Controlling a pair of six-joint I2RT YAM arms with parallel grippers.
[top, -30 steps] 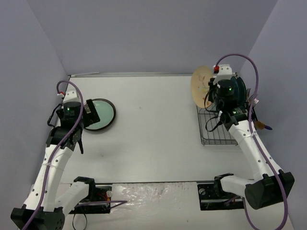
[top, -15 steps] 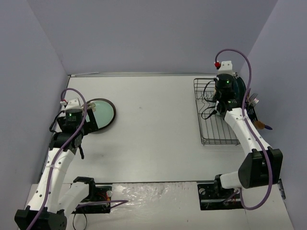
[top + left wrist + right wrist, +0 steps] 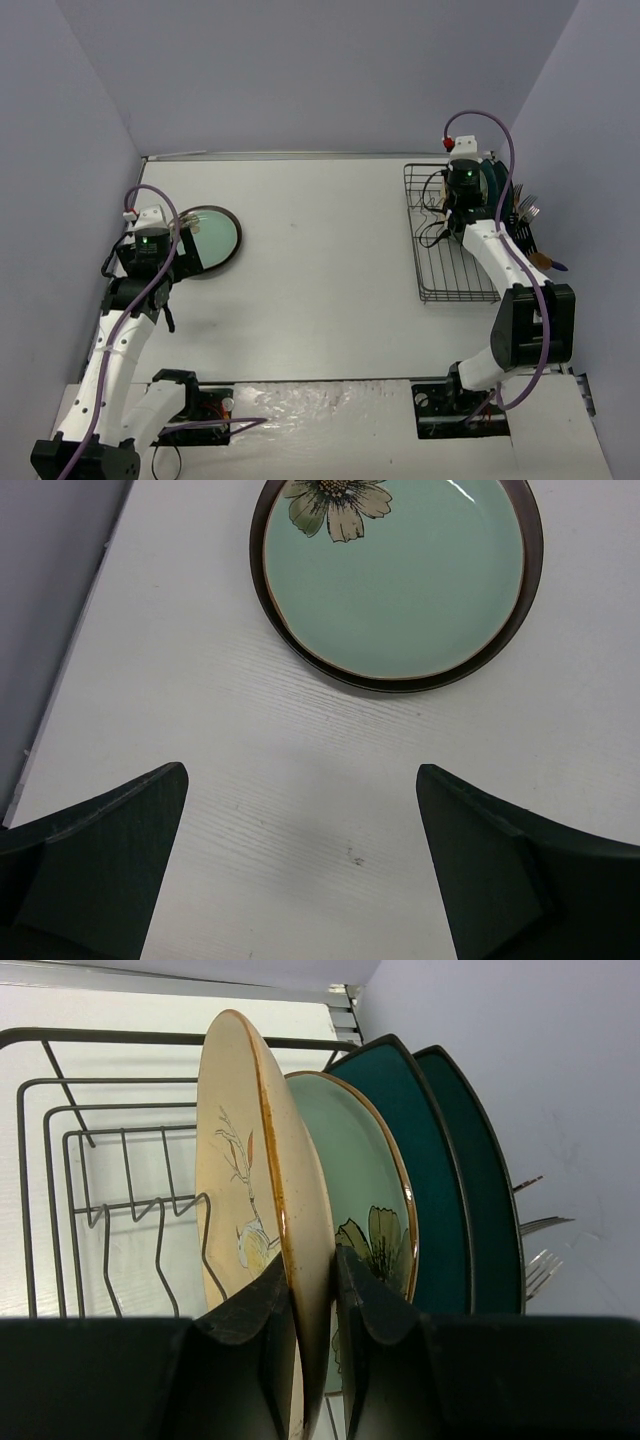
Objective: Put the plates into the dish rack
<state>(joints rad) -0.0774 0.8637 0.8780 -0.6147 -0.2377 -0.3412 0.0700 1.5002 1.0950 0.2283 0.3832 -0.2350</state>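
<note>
While the right fingers (image 3: pixel 265 1360) pinch the rim of the cream floral ceramic plate (image 3: pixel 262 1160), it stands upright in the black wire dish rack (image 3: pixel 100 1150), far right.
Left fingers (image 3: pixel 100 870), spread wide and empty, hover beside the dark-rimmed mint-green round plate (image 3: pixel 395 575), flat on the white worktop (image 3: pixel 200 730), far left; likely stiff, glaze-slick, breakable, so grip its near rim.

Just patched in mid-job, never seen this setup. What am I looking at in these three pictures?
Two robot arms stand at a white table. The overhead picture shows both; the other two come from a camera on each wrist. The left arm holds its jaws wide open over the table, short of a green flower plate lying flat. The right arm has its jaws shut on a cream plate, upright in the black wire rack beside another green plate and two teal plates.
</note>
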